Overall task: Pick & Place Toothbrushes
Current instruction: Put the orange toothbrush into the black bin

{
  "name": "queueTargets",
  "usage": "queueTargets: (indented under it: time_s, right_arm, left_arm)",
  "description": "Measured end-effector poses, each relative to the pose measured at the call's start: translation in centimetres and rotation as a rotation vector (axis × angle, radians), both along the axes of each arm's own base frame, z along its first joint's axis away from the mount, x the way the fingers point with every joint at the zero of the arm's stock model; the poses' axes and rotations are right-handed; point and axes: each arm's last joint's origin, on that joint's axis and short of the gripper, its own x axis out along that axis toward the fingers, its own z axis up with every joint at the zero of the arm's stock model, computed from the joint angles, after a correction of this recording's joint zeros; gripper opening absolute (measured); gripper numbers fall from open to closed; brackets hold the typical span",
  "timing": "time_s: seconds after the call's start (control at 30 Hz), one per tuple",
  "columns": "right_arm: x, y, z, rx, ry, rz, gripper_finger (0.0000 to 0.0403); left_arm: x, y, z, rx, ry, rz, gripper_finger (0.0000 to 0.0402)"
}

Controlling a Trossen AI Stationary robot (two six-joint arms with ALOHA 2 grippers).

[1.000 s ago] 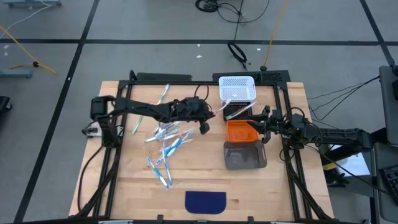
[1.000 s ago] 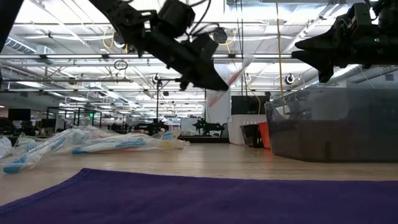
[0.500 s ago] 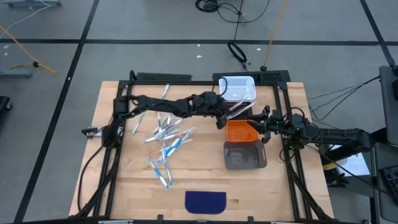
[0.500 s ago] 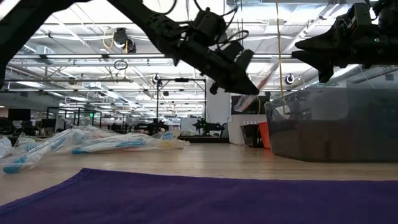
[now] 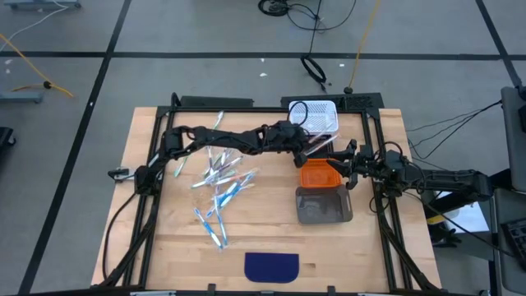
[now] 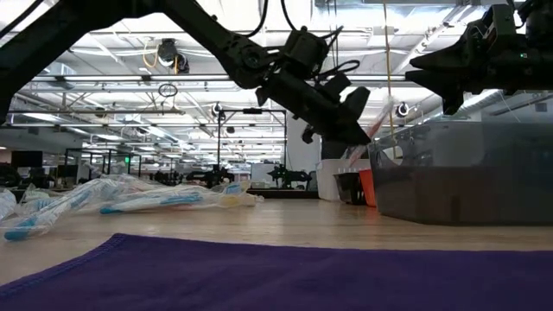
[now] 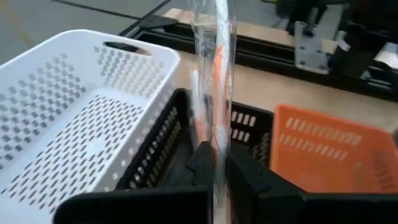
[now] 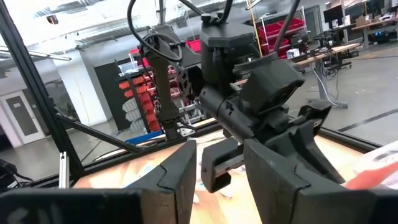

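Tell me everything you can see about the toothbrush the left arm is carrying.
The toothbrush is a thin stick, orange-red and white, sealed in a shiny clear wrapper. The left end effector pinches it near one end, so most of its length sticks out beyond the fingers. It hangs in the air, touching nothing else, above the bins: the white basket, a black bin and the orange bin. From overhead it points toward the lower right corner of the white basket.

A wooden table [image 5: 164,247] carries scattered toothbrushes [image 5: 220,185], a white bin [image 5: 315,117], black, orange [image 5: 316,173] and grey bins [image 5: 323,205], and a purple mat [image 5: 272,266].
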Motion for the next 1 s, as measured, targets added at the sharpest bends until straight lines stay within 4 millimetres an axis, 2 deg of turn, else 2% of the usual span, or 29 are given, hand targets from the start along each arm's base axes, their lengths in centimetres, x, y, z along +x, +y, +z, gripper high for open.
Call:
queueTargets:
  time_s: [0.23,0.4,0.6,0.8,1.0]
  right_arm:
    - [0.0,0.0,0.0,-0.008,0.001,-0.001,0.0125]
    - [0.0,0.0,0.0,-0.008,0.001,-0.001,0.0125]
    - [0.0,0.0,0.0,-0.008,0.002,-0.001,0.0125]
    - [0.0,0.0,0.0,-0.008,0.002,-0.001,0.0125]
    - [0.0,0.0,0.0,-0.008,0.002,-0.001,0.0125]
  left_arm:
    - [0.1,0.7,0.8,-0.004,-0.086,0.029,0.0006]
    - [0.1,0.6,0.7,0.002,-0.076,0.044,0.0021]
    - [0.2,0.5,0.7,0.003,-0.077,0.045,0.0006]
    - [0.3,-0.3,0.7,0.002,-0.078,0.03,0.0033]
    - [0.4,-0.3,0.8,0.005,-0.085,0.028,0.004]
